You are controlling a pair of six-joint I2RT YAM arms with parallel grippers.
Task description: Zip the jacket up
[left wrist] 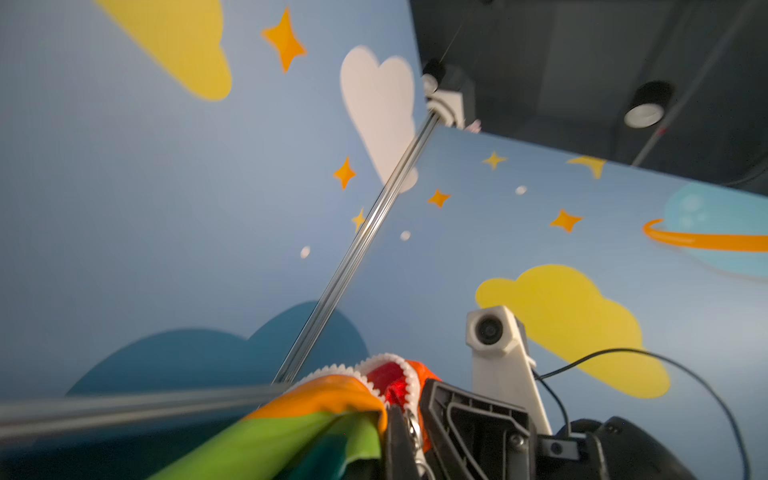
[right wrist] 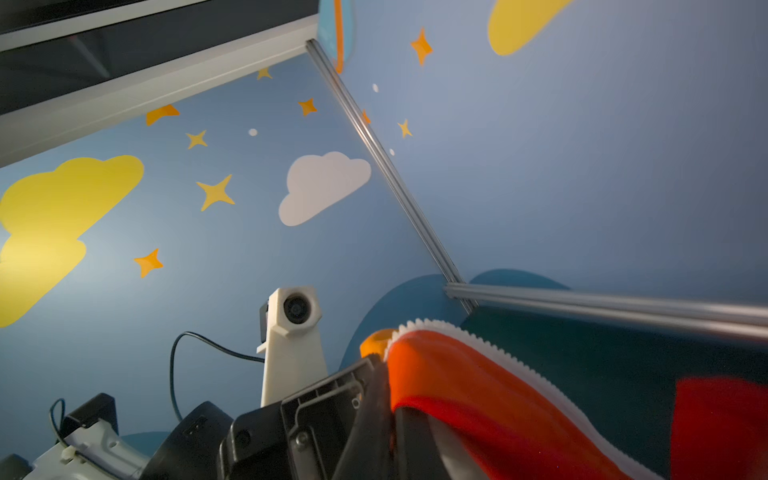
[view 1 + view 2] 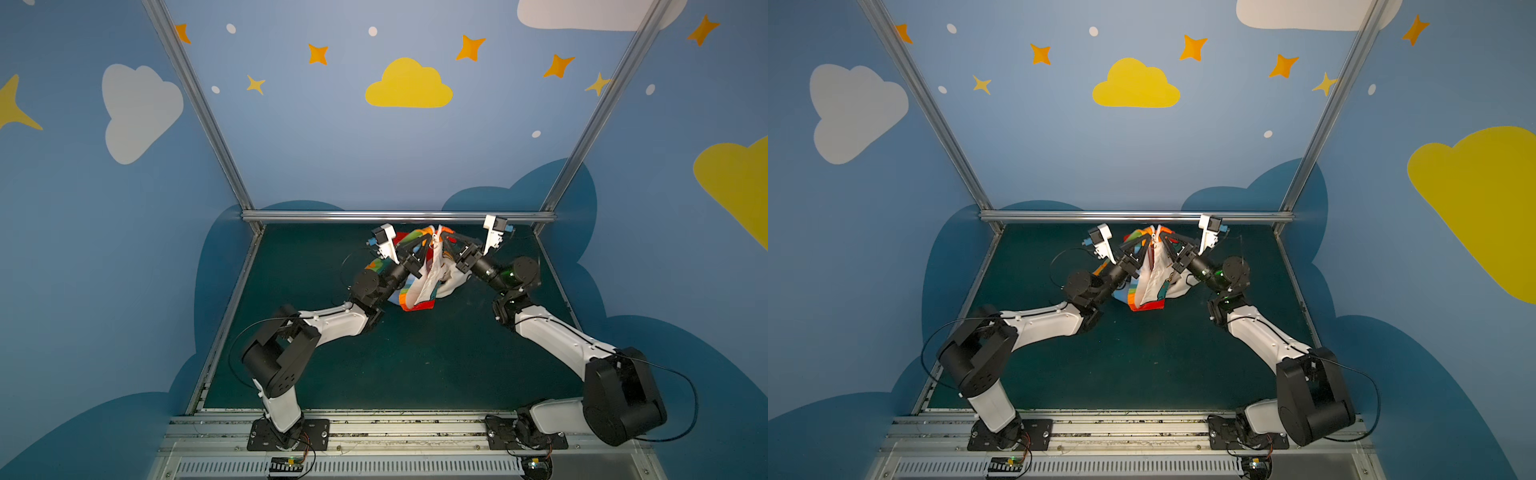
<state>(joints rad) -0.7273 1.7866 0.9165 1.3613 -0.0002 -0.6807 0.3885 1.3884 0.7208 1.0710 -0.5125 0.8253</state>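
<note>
**Zipping step, jacket raised.** The small white thin-fabric jacket with rainbow stripes and red hood [image 3: 426, 278] hangs bunched between both arms at the far side of the dark green worktop [image 3: 415, 365], with its lower end resting there. The left gripper [image 3: 428, 242] and right gripper [image 3: 444, 241] are both fully closed. They pinch the fabric at its raised peak, tips nearly touching. White zipper teeth [image 2: 478, 336] curl loose beside the right gripper. Advisable: hold the tape taut and straight, and pull along the teeth, never across.
</note>
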